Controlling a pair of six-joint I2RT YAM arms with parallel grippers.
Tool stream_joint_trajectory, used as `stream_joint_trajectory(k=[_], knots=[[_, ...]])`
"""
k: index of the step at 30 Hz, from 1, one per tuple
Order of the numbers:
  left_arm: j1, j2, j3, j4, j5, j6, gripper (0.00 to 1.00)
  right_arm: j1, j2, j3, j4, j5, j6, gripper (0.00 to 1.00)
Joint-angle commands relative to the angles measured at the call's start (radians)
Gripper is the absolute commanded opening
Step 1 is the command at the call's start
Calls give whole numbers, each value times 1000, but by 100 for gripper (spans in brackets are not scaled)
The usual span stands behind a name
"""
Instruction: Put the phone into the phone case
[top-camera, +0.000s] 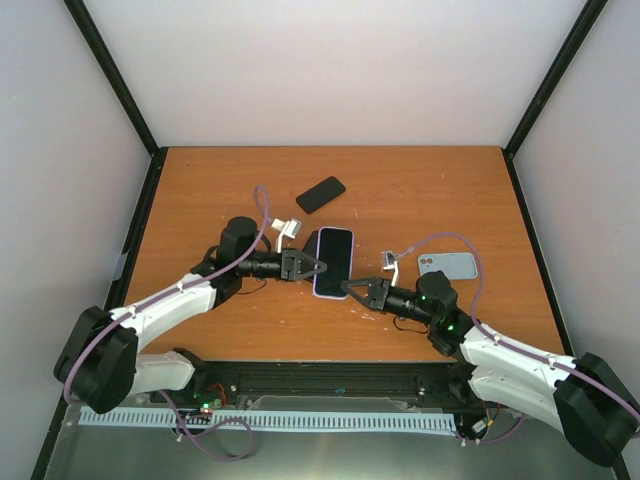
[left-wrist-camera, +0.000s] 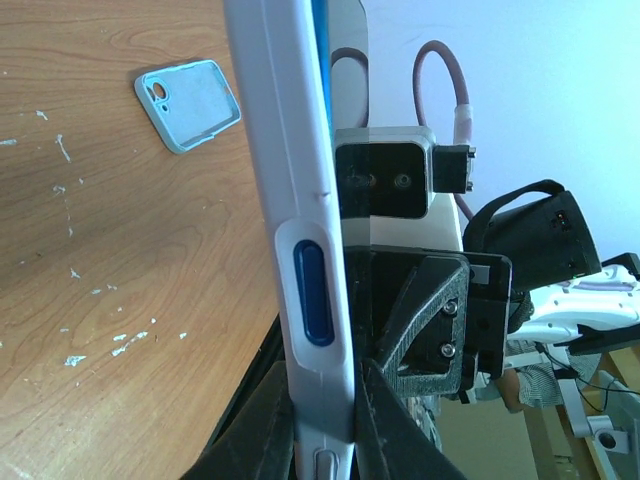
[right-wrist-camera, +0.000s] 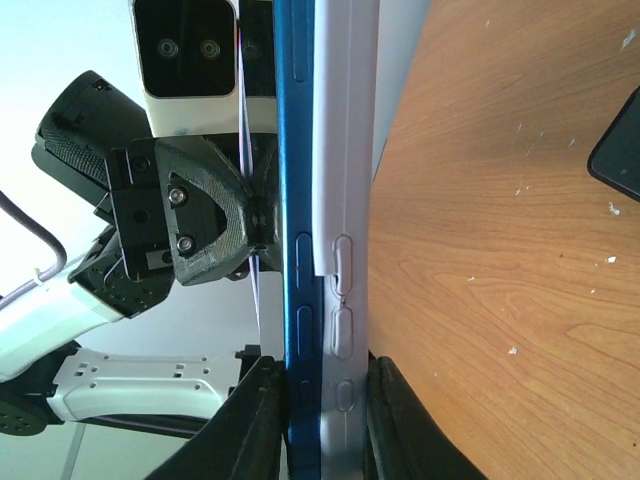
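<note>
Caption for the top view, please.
Left tool and right tool clamp the phone from opposite edges; two black phones and a pale case lie nearby.

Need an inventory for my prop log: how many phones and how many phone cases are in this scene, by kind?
Phones: 3 (two black phones lying flat, blue phone held on edge)
Cases: 2 (white case partly on the blue phone, pale blue case lying empty)
Total: 5

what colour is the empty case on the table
The empty case is pale blue, clearest in left wrist view.
</note>
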Motion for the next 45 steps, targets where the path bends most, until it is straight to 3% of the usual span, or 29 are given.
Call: stream_joint_trajectory(k=[1,6,8,10,17,21,23,28,32,40,45], knots=[[23,-27,3,-45,-155,109,6,7,-7,27,57,-26,57,6],[23,-41,-43,144,-14,-73,6,8,35,28,169,-97,27,47],[23,-53,-52,198,5,-130,6,13,53,26,210,-117,17,56],[23,-64,-47,217,10,-156,6,18,68,26,224,-115,16,58],[23,-71,-39,232,17,-183,7,26,95,19,253,-110,26,46],[23,-80,-29,155,-29,-125,7,27,82,18,239,-98,36,14],[23,-82,-4,54,-94,-45,7,27,62,23,181,-82,36,3],[23,-77,39,-101,-174,83,7,28,0,44,44,-44,31,3],[23,-76,48,-118,-146,99,7,28,-4,56,20,-42,23,4],[23,-92,26,-75,27,95,7,28,-49,75,-28,-16,-72,55],[23,-111,1,-76,128,146,7,28,-122,112,-178,57,-150,75]])
